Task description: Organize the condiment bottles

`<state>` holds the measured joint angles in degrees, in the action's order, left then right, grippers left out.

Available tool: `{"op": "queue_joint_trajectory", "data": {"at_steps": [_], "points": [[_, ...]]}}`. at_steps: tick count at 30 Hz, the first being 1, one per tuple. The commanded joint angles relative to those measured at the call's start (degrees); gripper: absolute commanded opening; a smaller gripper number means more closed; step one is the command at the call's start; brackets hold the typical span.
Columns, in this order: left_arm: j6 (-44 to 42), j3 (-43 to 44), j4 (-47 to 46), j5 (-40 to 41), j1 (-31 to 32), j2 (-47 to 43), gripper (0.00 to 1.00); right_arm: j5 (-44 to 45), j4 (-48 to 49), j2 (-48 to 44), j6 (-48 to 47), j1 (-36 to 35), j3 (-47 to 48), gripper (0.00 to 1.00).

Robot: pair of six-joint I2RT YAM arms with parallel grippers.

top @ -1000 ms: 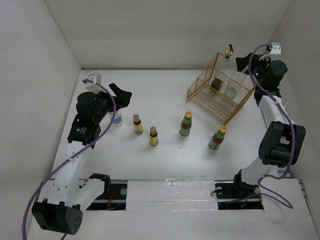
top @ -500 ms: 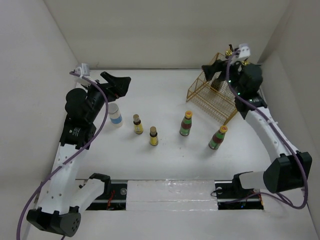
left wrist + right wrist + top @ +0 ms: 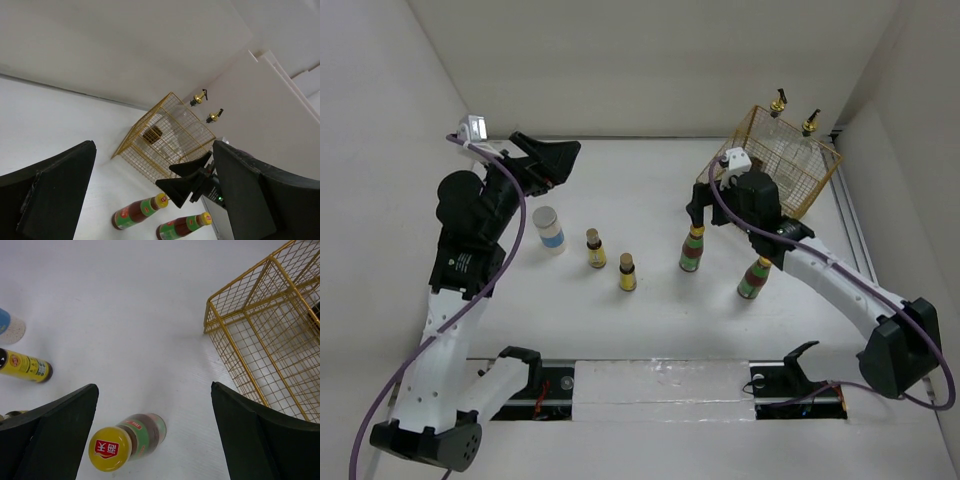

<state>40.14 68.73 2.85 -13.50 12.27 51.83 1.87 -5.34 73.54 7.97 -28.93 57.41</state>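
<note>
Hovering open above the yellow-capped bottle (image 3: 129, 441), the right pincer (image 3: 696, 212) would best grip its neck: probably heavy, slippery glass. The left pincer (image 3: 560, 158), at ten o'clock, gaped empty.

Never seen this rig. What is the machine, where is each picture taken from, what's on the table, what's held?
Two robot arms are bolted to a table. One picture looks down from above; the other two come from wrist cameras. Two tall glass bottles stand in a wire basket. On the table: a white bottle, two small yellow bottles, two red-green bottles. Their two-finger claws, the left gripper and right gripper, are open, holding nothing; the right hangs above one red-green bottle.
</note>
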Motion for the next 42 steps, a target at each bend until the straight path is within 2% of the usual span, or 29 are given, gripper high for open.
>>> {"op": "queue_joint_trajectory", "data": {"at_steps": [1,3,6,13,15,22,27,29,33,35,39,42], "points": [[0.8,0.1,-2.9,-1.6,0.0,-1.6,1.00,5.3,-0.7,0.1,0.4,-1.0,-0.2,1.00],[0.8,-0.6,-3.4,-1.6,0.0,-1.6,1.00,1.9,0.8,1.0,0.4,-0.3,-0.2,1.00],[0.2,-2.4,-3.4,-1.5,0.0,-2.3,1.00,0.6,0.8,1.8,0.4,-1.2,-0.2,0.95],[-2.1,-9.6,-4.0,1.7,0.0,-5.9,1.00,0.6,0.8,-2.7,-0.2,-4.0,-2.7,0.94],[-2.6,-10.7,-4.0,2.3,0.0,-5.9,1.00,-0.1,0.8,-2.7,-0.2,-4.7,-3.3,0.89],[-6.1,-13.5,-1.3,5.6,0.0,-5.9,1.00,1.6,0.1,-4.7,0.3,-6.0,-6.3,0.87],[-6.9,-15.2,-1.3,5.6,0.0,-5.9,1.00,0.8,0.1,-4.7,0.3,-7.0,-6.9,0.67],[-6.9,-15.7,-1.3,5.6,0.0,-5.9,1.00,3.2,0.1,-4.2,0.3,-8.4,-6.3,0.58],[-6.9,-16.3,-2.5,5.1,0.0,-5.9,1.00,4.3,0.1,-4.2,0.3,-8.4,-6.3,0.32],[-6.9,-16.3,-3.0,4.5,0.0,-5.9,1.00,4.8,0.7,-4.2,0.3,-8.9,-5.6,0.22],[-8.1,-17.4,-3.7,3.9,0.0,-4.8,1.00,6.7,4.4,-5.3,0.3,-9.0,-1.4,0.20],[-8.9,-18.0,-4.8,2.3,0.0,-4.3,1.00,7.3,6.3,-4.5,-1.9,-6.2,4.7,0.19]]}}
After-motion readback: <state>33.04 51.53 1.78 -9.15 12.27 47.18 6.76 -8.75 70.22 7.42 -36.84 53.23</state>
